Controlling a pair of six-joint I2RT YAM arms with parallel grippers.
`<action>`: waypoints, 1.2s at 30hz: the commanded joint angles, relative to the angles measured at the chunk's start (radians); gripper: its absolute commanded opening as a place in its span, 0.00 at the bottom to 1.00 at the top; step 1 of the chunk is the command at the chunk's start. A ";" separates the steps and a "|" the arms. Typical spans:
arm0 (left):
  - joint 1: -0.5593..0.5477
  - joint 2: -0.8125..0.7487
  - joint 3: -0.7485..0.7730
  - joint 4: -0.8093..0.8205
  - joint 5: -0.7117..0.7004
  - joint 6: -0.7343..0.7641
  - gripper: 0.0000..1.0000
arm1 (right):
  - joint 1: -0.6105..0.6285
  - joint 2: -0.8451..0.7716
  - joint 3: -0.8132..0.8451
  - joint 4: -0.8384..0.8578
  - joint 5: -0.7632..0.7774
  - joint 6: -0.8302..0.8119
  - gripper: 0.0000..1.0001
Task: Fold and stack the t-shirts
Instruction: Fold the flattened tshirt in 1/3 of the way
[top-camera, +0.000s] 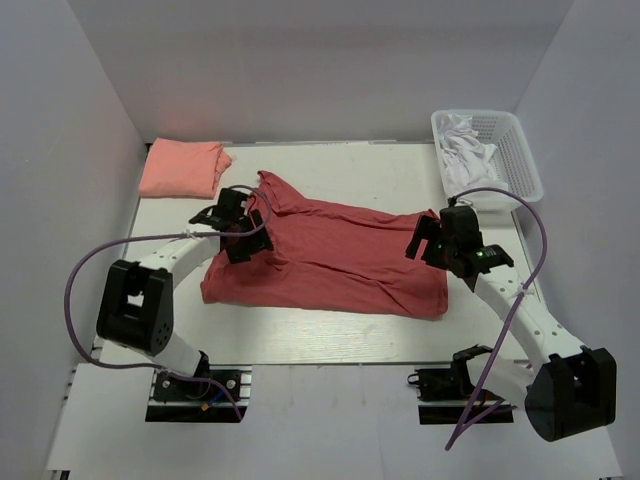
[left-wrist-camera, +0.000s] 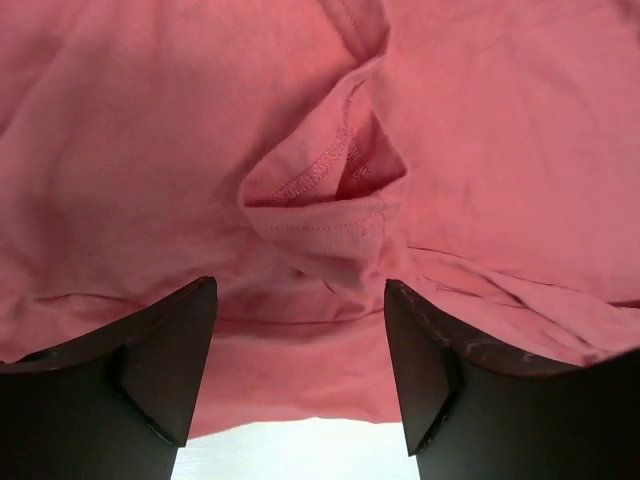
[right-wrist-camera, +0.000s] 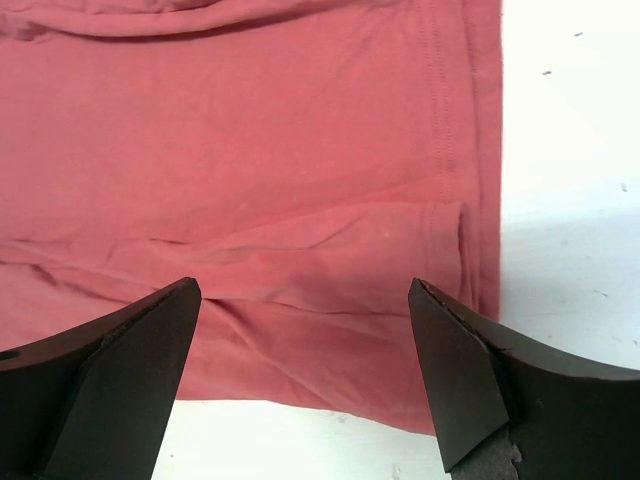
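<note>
Currently left pincer (left-wrist-camera: 297, 345) and right pincer (right-wrist-camera: 303, 305) hang released over the brick-red t-shirt (top-camera: 330, 255).

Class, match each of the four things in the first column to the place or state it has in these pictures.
Column one
1. brick-red t-shirt
2. salmon-pink t-shirt
3. white basket
4. left gripper

Column two
A. far right corner, with white cloth in it
B. open, above a puckered, stitched hem
C. folded, far left corner
D. spread across the middle of the table

Pairs: 1-D, 2-C, 3-A, 4-B
</note>
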 joint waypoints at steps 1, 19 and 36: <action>-0.020 0.025 0.041 0.022 -0.051 0.012 0.76 | -0.003 -0.008 0.028 -0.016 0.056 0.007 0.90; -0.079 0.174 0.154 0.123 -0.045 0.032 0.00 | -0.006 -0.018 0.029 -0.050 0.111 -0.014 0.90; -0.087 0.073 0.139 0.002 -0.197 0.020 1.00 | -0.006 -0.001 0.006 -0.041 0.093 -0.033 0.90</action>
